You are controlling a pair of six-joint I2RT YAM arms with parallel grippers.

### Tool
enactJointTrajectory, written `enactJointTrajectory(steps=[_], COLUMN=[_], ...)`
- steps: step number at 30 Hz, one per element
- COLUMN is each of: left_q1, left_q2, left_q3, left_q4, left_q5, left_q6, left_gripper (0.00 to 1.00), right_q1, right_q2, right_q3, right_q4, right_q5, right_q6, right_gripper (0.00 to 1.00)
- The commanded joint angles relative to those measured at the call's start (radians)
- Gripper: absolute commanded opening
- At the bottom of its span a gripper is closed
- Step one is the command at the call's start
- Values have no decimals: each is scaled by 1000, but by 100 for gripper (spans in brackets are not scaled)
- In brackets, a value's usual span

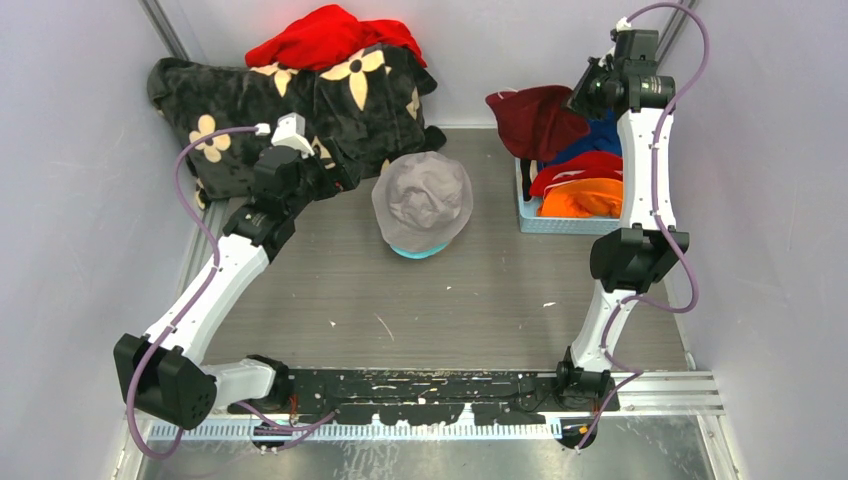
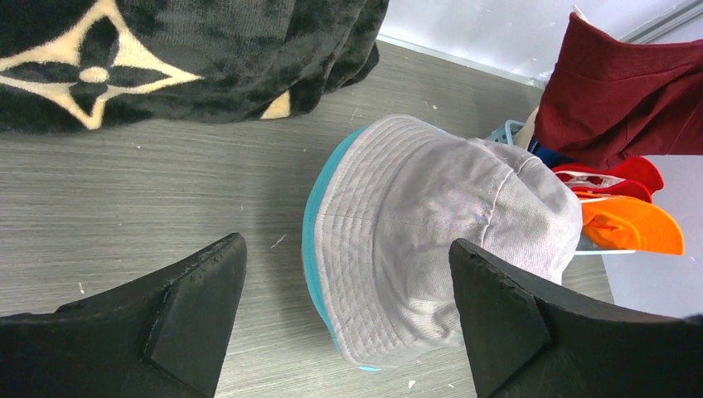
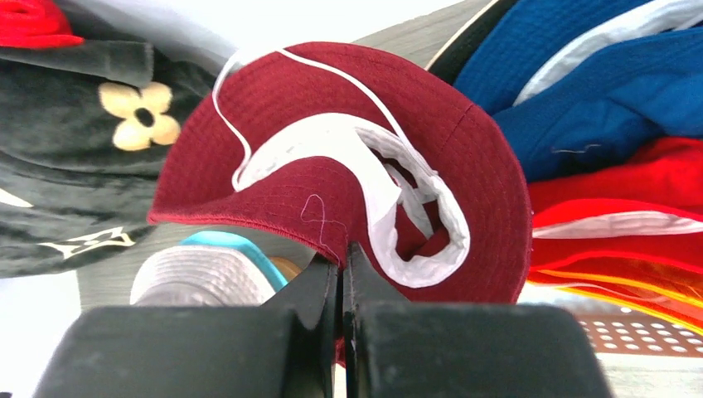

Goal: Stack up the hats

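A grey hat (image 1: 422, 200) lies on a teal hat (image 1: 420, 250) at mid table; both also show in the left wrist view, grey hat (image 2: 448, 215), teal brim (image 2: 311, 224). My left gripper (image 1: 335, 175) is open and empty, left of that stack, its fingers (image 2: 191, 298) apart. My right gripper (image 1: 585, 100) is shut on the brim of the maroon hat (image 1: 535, 120), held up above the basket; the hat hangs inside-out-facing in the right wrist view (image 3: 332, 157). Royal blue (image 1: 595, 135), red (image 1: 580, 168) and orange (image 1: 585, 198) hats lie in the basket.
A light blue basket (image 1: 560, 224) stands at the right. A black blanket with cream flowers (image 1: 300, 100) and a bright red cloth heap (image 1: 330, 35) lie at the back left. Grey walls close in on both sides.
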Motion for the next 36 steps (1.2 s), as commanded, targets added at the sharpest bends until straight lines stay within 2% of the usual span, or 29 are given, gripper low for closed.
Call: enactJointTrajectory(steps=[1,4,10,14,18,23,29,34,36], left_q1=[0,1,1,1,0,1,1,1,1], left_q2=[-20,-18,-17,-15,-18,-24,-29,-46,-56], left_q3=[52,57,84,90,87,87,79,62,55], left_q4=[14,12,-5,-13,-21,-20,-16,-3,0], left_q5=[1,9,13,18,19,18,18,14,9], left_q6=[4,-2,0,2,0,-1,-9,-18,-18], left_gripper=[91,91,91,91,91,91,91,91,91], right_q1=[2,-3,-13,-13,-12,-13,-6,30,56], right_q2=[-52,-34,-8,-18,-44,-83,-136,-186,-191], right_q3=[69,114,119,55,-16,-92,-196,-378,-410], right_q4=[-39,-78,-85,8,125,319,584,986,1091], right_q5=[56,-12,-257,-433,-531,-607,-605,-633,-619], right_q6=[-58,-71,-53,4,72,171,277,480,527], right_gripper=[1,1,1,1,1,1,1,1,1])
